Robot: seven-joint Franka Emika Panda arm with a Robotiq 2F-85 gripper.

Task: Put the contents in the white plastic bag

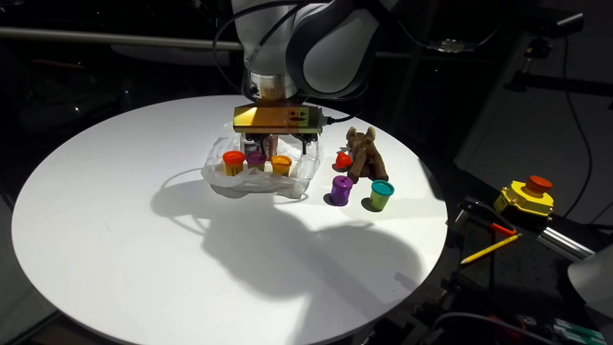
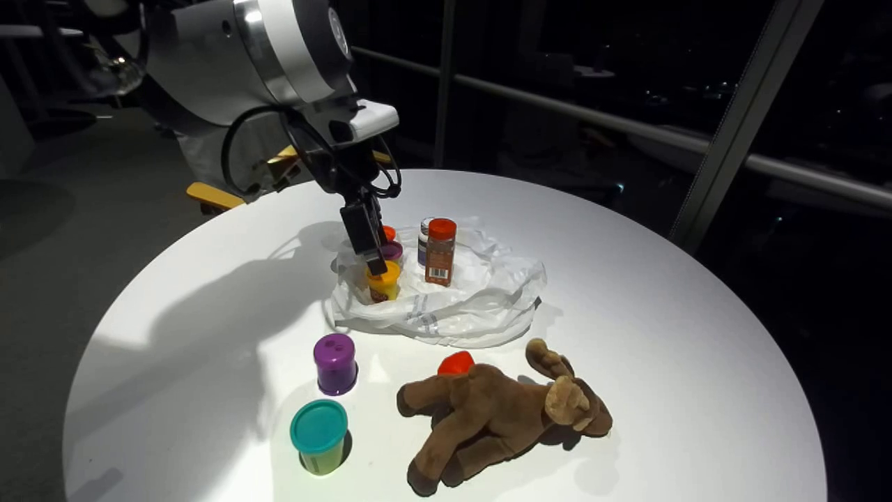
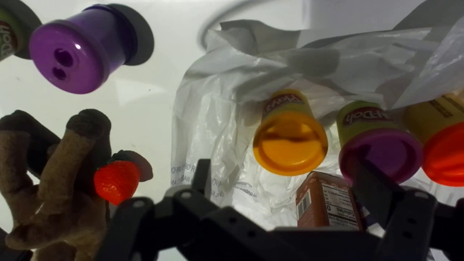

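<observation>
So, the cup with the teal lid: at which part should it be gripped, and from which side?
Probably best from straight above, the hand closing across the round cup just under its lid. It stands upright and seems to narrow downward, so a low grip might slip. It stands apart from the purple tub and the toy, so there should be room.

The wrist view cuts off 3 things: the teal-lidded green cup [image 3: 7, 38] at upper left, the orange-red-lidded yellow cup [image 3: 447, 152] at right, the brown plush toy animal [image 3: 63, 214] at lower left. In an exterior view, at centre, the red-lidded brown jar [image 2: 439, 254] partly hides the small white bottle [image 2: 422, 246], and print on the wrinkled white plastic bag [image 2: 488, 315] is illegible.
</observation>
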